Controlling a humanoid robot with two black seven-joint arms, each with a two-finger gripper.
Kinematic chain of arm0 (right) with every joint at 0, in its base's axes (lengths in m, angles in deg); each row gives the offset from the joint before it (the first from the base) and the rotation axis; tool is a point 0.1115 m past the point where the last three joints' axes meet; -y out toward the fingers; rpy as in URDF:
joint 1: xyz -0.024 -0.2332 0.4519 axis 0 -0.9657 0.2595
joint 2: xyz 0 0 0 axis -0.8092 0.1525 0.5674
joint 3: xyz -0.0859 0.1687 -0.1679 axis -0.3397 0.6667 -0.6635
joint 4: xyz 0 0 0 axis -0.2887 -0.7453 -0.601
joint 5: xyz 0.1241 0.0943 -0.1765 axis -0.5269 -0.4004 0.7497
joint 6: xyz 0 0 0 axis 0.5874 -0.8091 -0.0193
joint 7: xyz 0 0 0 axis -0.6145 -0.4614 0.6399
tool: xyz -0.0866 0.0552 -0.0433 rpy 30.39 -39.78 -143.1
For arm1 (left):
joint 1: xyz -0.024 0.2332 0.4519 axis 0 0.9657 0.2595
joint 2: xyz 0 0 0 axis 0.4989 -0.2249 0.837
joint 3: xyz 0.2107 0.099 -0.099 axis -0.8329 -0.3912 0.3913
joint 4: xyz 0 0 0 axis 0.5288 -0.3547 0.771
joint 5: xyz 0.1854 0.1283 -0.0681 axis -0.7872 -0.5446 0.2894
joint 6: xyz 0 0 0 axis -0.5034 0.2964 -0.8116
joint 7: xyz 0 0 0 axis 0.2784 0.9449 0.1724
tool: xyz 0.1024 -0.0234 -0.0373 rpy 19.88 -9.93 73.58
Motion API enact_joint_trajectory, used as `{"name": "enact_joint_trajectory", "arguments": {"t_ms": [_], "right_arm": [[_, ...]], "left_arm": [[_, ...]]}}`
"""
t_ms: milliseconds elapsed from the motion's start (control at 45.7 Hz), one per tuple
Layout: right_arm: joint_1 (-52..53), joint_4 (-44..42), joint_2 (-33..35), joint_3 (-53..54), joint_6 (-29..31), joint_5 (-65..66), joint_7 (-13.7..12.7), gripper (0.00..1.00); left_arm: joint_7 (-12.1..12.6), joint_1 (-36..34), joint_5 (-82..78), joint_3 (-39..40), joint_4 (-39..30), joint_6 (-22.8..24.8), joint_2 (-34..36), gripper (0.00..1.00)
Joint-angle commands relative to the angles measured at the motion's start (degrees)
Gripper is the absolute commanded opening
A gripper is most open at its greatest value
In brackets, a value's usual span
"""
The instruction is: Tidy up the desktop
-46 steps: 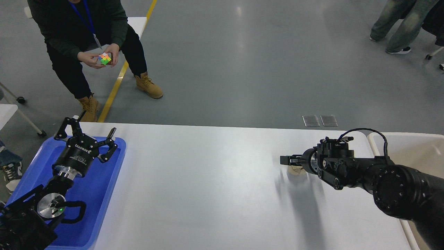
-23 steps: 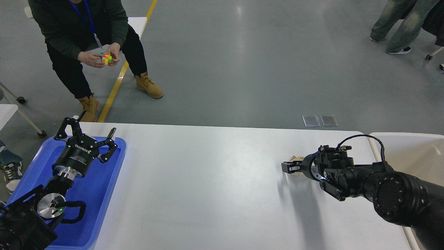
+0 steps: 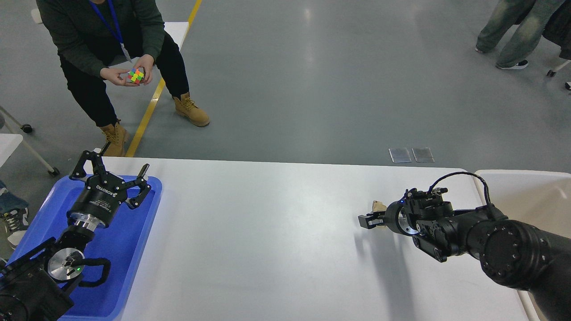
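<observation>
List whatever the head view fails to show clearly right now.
1. Small beige object: mostly hidden behind the right gripper; identity and any grip unknown.
2. Beige bin: cut by the right edge, interior blocked by the right arm.

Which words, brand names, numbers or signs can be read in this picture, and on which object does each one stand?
"ROBOTIQ": white letters on the black body of the left gripper, above the blue tray.
A smaller white line under that brand name: too small to read.
Badge on the person's blue lanyard: too small to read.
Right gripper, desktop: no readable text.
</observation>
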Motion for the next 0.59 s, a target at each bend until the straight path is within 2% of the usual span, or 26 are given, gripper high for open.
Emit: {"name": "enact_joint_trajectory", "arguments": {"t_ms": [0, 175, 437, 569], "right_arm": [[7.84, 7.48, 4.22, 1.0, 4.86, -0.38, -0.63, 0.0], [21.82, 22.43, 13.71, 1.62, 10.92, -0.46, -0.71, 0.0], [38.08, 36.58, 24.18, 0.65, 15.85, 0.24, -0.63, 0.0], [44.94, 40.72, 28.05, -0.75, 19.97, 0.85, -0.63, 0.0]], "left_arm": [[0.0, 0.0, 0.0, -0.09, 0.0, 0.0, 0.0, 0.99], [0.0, 0.0, 0.0, -0.09, 0.0, 0.0, 0.0, 0.99], [0.0, 0.0, 0.0, -0.09, 0.0, 0.0, 0.0, 0.99], [0.0, 0.0, 0.0, -0.09, 0.0, 0.0, 0.0, 0.99]]}}
